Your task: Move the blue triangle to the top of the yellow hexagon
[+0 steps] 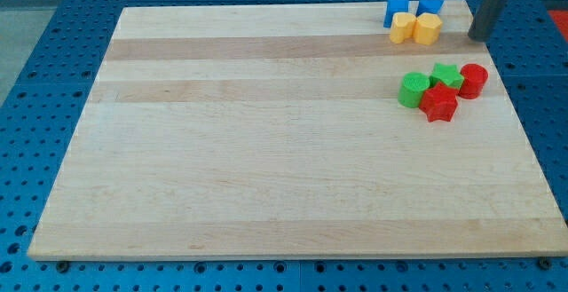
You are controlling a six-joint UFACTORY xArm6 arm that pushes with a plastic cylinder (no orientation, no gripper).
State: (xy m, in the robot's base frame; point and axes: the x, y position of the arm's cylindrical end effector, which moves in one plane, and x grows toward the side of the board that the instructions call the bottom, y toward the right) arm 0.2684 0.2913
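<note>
Two blue blocks sit at the board's top right edge: the left one [397,10] looks like a cube, the right one [431,7] looks like the blue triangle. Just below them are two yellow blocks, touching each other: a heart-like one [403,29] on the left and the yellow hexagon [429,28] on the right. The hexagon lies directly under the blue triangle. My tip [477,37] rests on the board's right edge, to the right of the hexagon and apart from all blocks.
Below the yellow blocks is a cluster: a green cylinder [413,90], a green star [446,75], a red cylinder [473,80] and a red star [438,104]. The wooden board [266,150] lies on a blue perforated table.
</note>
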